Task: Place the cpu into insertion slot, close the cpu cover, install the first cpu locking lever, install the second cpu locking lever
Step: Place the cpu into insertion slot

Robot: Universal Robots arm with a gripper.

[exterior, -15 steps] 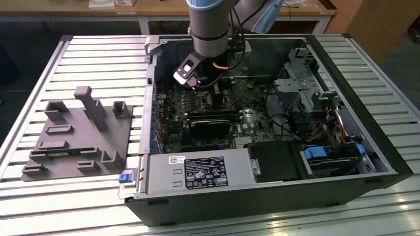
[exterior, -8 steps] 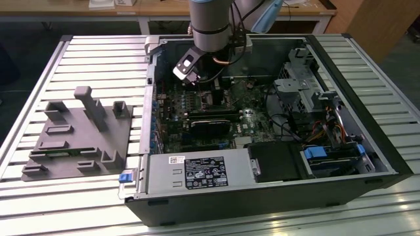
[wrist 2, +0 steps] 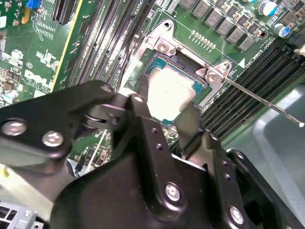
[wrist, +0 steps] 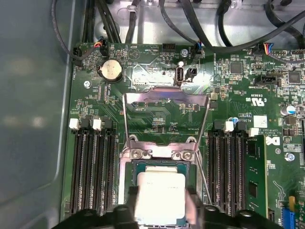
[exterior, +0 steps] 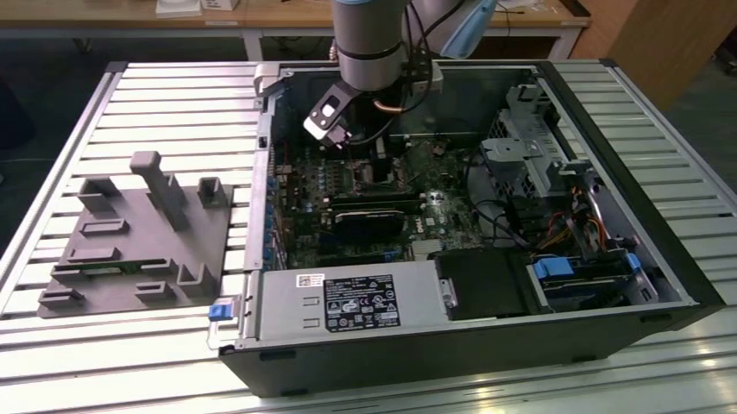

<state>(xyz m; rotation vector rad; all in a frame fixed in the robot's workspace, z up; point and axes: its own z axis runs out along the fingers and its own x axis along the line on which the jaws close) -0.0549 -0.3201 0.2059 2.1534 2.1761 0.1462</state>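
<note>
My gripper hangs low over the insertion slot in the green board, inside the open computer case. The cpu, pale and silvery on top, lies within the slot's rim with a black finger beside each of two opposite edges; the fingers are not yet shut on it. The cpu cover stands flipped back behind the slot, its window open. A thin wire locking lever sticks out free beside the slot. In the exterior view the gripper sits just above the slot.
Long black memory slots flank the socket on both sides. A coin battery and cables lie beyond the cover. The grey power supply and drive bays fill the case's near side. A grey fixture rests on the slatted table.
</note>
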